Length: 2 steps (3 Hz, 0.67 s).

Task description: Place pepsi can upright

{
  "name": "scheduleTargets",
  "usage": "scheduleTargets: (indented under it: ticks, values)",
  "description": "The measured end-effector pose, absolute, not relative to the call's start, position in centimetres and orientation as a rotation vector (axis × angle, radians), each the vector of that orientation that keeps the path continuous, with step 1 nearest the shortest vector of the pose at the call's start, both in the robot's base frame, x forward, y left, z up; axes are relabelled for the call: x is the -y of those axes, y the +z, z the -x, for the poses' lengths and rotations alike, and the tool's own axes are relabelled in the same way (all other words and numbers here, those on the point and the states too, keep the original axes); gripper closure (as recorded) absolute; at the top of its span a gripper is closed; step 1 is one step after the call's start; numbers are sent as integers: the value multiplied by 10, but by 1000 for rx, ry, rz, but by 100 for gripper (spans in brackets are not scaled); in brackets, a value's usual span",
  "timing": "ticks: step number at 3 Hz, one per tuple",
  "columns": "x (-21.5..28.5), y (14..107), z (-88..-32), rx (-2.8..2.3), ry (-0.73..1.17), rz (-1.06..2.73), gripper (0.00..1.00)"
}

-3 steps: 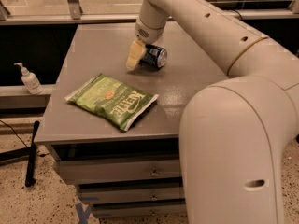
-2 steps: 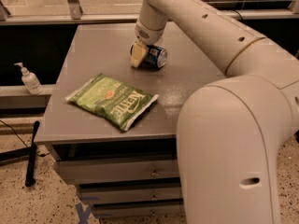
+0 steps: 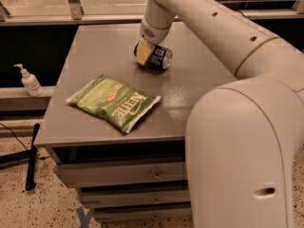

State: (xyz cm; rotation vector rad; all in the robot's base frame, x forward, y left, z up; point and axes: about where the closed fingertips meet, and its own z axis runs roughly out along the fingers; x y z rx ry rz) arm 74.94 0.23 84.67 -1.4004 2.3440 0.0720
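The pepsi can [image 3: 161, 57], dark blue with white lettering, lies on its side on the grey cabinet top [image 3: 99, 46], towards the back middle. My gripper [image 3: 145, 55] comes down from the white arm [image 3: 199, 18] and sits at the can's left end, with its tan tip covering that end. The can rests on the surface, not lifted.
A green chip bag [image 3: 114, 102] lies flat near the front left of the top. A hand sanitiser bottle [image 3: 29, 81] stands on a ledge to the left. Drawers [image 3: 123, 175] are below the top. The robot's white body [image 3: 242, 151] fills the right foreground.
The gripper has moved slightly right and down onto the can's left end. The can and the chip bag have stayed where they were.
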Motion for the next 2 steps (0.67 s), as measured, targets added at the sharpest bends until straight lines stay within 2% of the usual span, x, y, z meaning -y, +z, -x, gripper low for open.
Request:
scheduleTargets:
  ticks: [1, 2]
  values:
    - [-1, 872, -736, -2277, 144, 1380, 100]
    - [4, 911, -721, -2131, 289, 1334, 100]
